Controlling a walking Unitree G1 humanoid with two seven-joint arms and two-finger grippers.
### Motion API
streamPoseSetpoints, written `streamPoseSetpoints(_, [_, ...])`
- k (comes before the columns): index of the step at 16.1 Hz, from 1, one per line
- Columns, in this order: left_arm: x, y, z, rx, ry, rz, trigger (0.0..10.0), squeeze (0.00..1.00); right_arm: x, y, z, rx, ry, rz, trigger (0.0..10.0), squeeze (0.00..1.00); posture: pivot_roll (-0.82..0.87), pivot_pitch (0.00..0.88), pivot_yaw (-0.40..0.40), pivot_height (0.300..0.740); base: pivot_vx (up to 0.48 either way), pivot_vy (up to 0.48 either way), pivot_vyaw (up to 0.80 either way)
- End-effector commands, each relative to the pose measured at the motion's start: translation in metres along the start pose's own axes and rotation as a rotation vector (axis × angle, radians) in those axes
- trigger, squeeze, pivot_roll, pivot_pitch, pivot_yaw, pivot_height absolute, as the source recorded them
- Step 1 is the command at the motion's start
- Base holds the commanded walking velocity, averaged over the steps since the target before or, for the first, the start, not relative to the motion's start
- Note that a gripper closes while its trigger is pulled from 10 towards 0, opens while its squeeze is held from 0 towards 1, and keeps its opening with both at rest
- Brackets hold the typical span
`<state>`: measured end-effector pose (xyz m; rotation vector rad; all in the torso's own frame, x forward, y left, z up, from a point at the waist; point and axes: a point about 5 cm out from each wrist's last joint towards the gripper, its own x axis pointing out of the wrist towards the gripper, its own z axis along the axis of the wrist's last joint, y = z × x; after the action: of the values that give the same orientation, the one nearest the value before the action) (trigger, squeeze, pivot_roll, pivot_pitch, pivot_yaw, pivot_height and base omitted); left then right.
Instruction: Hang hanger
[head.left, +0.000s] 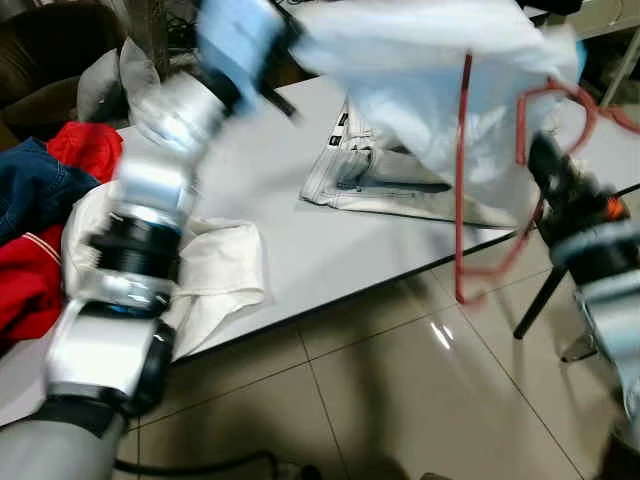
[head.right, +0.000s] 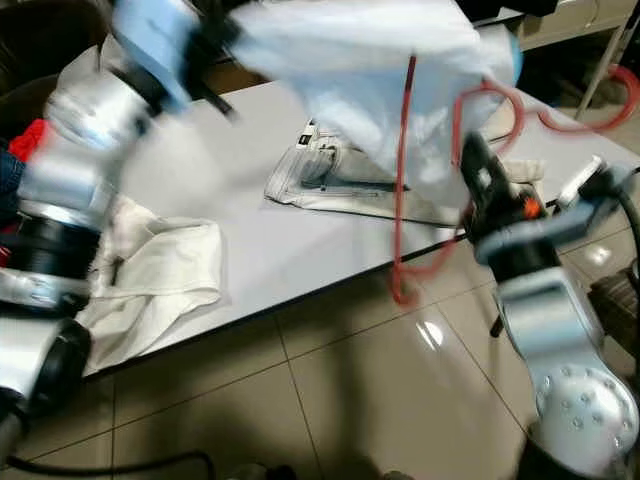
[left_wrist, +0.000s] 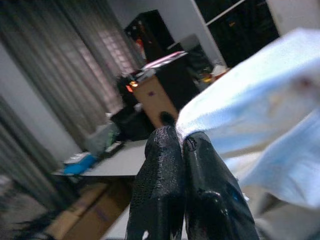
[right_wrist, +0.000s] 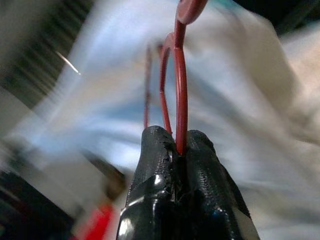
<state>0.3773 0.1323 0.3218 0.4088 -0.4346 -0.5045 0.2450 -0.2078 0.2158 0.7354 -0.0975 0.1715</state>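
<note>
With the left gripper (left_wrist: 181, 142) pinched on the shirt (head.left: 430, 70) and the right gripper (right_wrist: 181, 145) clamped on the red hanger (head.left: 465, 180), keep both tight and slide the hanger inside slowly.

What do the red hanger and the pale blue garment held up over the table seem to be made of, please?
Red hanger: thin, smooth and glossy, probably plastic or coated wire; the blur leaves that open. Pale blue garment: soft woven cloth, matte, draping in folds.

A white desk (head.left: 300, 240) on a tiled floor (head.left: 400, 400) carries folded pale jeans (head.left: 380, 175), a crumpled cream garment (head.left: 215, 275) and red and navy clothes (head.left: 40, 200)
</note>
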Motion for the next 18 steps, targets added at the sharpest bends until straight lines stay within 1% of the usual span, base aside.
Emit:
streamPoseSetpoints(1, [-0.003,0.002,-0.004,0.026,0.024,0.013,0.0,0.00,0.000,-0.009,-0.014,-0.025,0.078,-0.054,10.0,0.00,-0.13,0.020,0.152,0.740,0.000,0.000,0.00])
streamPoseSetpoints(2, [-0.005,0.003,-0.003,0.065,0.020,0.041,0.0,0.00,-0.003,-0.013,-0.028,-0.016,0.136,-0.074,10.0,0.00,-0.13,0.020,0.152,0.740,0.000,0.000,0.00])
streamPoseSetpoints(3, [-0.007,0.003,-0.002,0.059,0.010,0.060,0.0,0.00,-0.007,-0.019,-0.048,-0.036,0.252,-0.121,10.0,0.00,-0.12,0.025,0.145,0.740,0.000,0.000,0.00])
streamPoseSetpoints(4, [-0.005,-0.006,-0.006,0.041,0.024,0.005,0.0,0.00,-0.010,-0.021,-0.061,-0.049,0.326,-0.139,10.0,0.00,-0.12,0.025,0.143,0.740,0.000,0.000,0.00])
streamPoseSetpoints(5, [-0.005,-0.012,-0.009,0.035,0.027,-0.025,0.0,0.00,-0.010,-0.020,-0.065,-0.054,0.347,-0.138,10.0,0.00,-0.12,0.027,0.143,0.740,0.000,0.000,0.00])
streamPoseSetpoints(6, [-0.004,-0.027,-0.015,0.025,0.037,-0.105,0.0,0.00,-0.008,-0.013,-0.068,-0.039,0.348,-0.091,10.0,0.00,-0.12,0.027,0.143,0.740,0.000,0.000,0.00])
streamPoseSetpoints(7, [-0.004,-0.031,-0.015,0.025,0.037,-0.119,0.0,0.00,-0.008,-0.011,-0.069,-0.032,0.345,-0.079,10.0,0.00,-0.12,0.027,0.143,0.740,0.000,0.000,0.00])
streamPoseSetpoints(8, [-0.002,-0.037,-0.013,-0.024,0.021,-0.139,0.0,0.00,-0.006,-0.006,-0.069,-0.026,0.344,-0.038,10.0,0.00,-0.12,0.028,0.145,0.740,0.000,0.000,0.00])
streamPoseSetpoints(9, [-0.001,-0.039,-0.012,-0.033,0.014,-0.148,0.0,0.00,-0.006,-0.003,-0.069,-0.043,0.354,-0.013,10.0,0.00,-0.12,0.027,0.147,0.740,0.000,0.000,0.00])
streamPoseSetpoints(10, [0.002,-0.043,-0.009,-0.043,0.000,-0.172,0.0,0.00,-0.006,0.003,-0.069,-0.091,0.362,0.035,10.0,0.00,-0.13,0.025,0.147,0.740,0.000,0.000,0.00])
streamPoseSetpoints(12, [0.003,-0.048,-0.005,-0.058,-0.017,-0.214,0.0,0.00,-0.002,0.005,-0.063,-0.134,0.294,0.055,10.0,0.00,-0.13,0.021,0.146,0.740,0.000,0.000,0.00])
streamPoseSetpoints(13, [0.003,-0.047,-0.005,-0.057,-0.015,-0.219,0.0,0.00,0.002,0.009,-0.048,0.003,0.171,0.076,10.0,0.00,-0.13,0.018,0.145,0.740,0.000,0.000,0.00])
streamPoseSetpoints(14, [0.003,-0.047,-0.005,-0.054,-0.012,-0.220,0.0,0.00,0.002,0.010,-0.044,0.060,0.140,0.088,10.0,0.00,-0.13,0.018,0.145,0.740,0.000,0.000,0.00])
streamPoseSetpoints(15, [0.002,-0.047,-0.008,-0.044,0.003,-0.234,0.0,0.00,0.003,0.005,-0.040,0.118,0.107,0.062,10.0,0.00,-0.13,0.018,0.144,0.740,0.000,0.000,0.00])
streamPoseSetpoints(16, [-0.001,-0.052,-0.013,-0.037,0.029,-0.284,0.0,0.00,0.004,-0.003,-0.044,0.175,0.123,0.043,10.0,0.00,-0.13,0.013,0.146,0.740,0.000,0.000,0.00])
streamPoseSetpoints(17, [-0.003,-0.060,-0.017,-0.037,0.051,-0.341,0.0,0.00,0.005,-0.002,-0.050,0.212,0.156,0.084,10.0,0.00,-0.13,0.012,0.147,0.740,0.000,0.000,0.00])
streamPoseSetpoints(18, [-0.005,-0.066,-0.020,-0.041,0.063,-0.372,0.0,0.00,0.006,-0.001,-0.056,0.195,0.191,0.105,10.0,0.00,-0.12,0.009,0.146,0.740,0.000,0.000,0.00])
